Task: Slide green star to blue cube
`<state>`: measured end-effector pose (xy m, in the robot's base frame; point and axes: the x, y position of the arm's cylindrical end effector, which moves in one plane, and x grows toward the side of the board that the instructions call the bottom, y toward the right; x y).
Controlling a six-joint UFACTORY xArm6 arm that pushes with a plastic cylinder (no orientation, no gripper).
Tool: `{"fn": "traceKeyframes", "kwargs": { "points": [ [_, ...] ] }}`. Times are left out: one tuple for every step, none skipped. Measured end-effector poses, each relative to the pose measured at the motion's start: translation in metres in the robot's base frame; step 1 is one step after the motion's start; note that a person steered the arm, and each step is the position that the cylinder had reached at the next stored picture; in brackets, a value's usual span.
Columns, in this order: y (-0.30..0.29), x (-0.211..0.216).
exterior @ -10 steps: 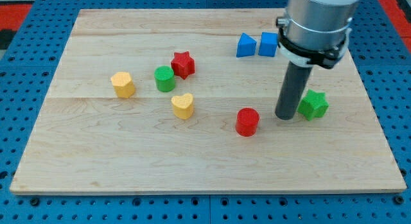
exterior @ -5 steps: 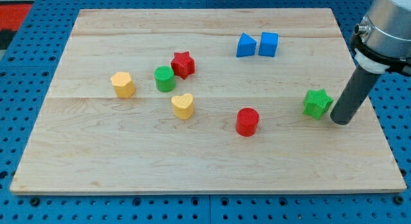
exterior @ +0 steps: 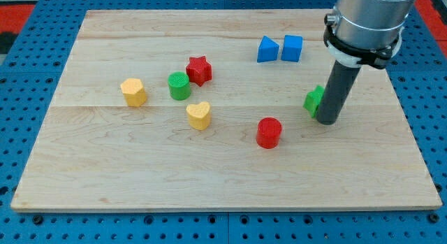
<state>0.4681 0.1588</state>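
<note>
The green star (exterior: 313, 100) lies right of the board's middle, mostly hidden behind my rod. My tip (exterior: 327, 121) rests on the board right against the star's right side. The blue cube (exterior: 292, 47) sits near the view's top, up and a little left of the star, with a blue triangular block (exterior: 267, 49) right beside it on its left.
A red cylinder (exterior: 269, 132) lies left of and below the star. A yellow heart (exterior: 199, 115), a green cylinder (exterior: 179, 85), a red star (exterior: 199, 69) and a yellow block (exterior: 133, 91) are grouped on the left half of the wooden board (exterior: 223, 181).
My tip went from the star's left side round to its right, then swept left and pushed the green star to the left.
</note>
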Motion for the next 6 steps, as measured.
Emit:
{"fn": "traceKeyframes", "kwargs": {
  "points": [
    [0.000,-0.016],
    [0.000,-0.034],
    [0.000,-0.050],
    [0.000,-0.064],
    [-0.001,-0.080],
    [-0.013,-0.081]
  ]
}}
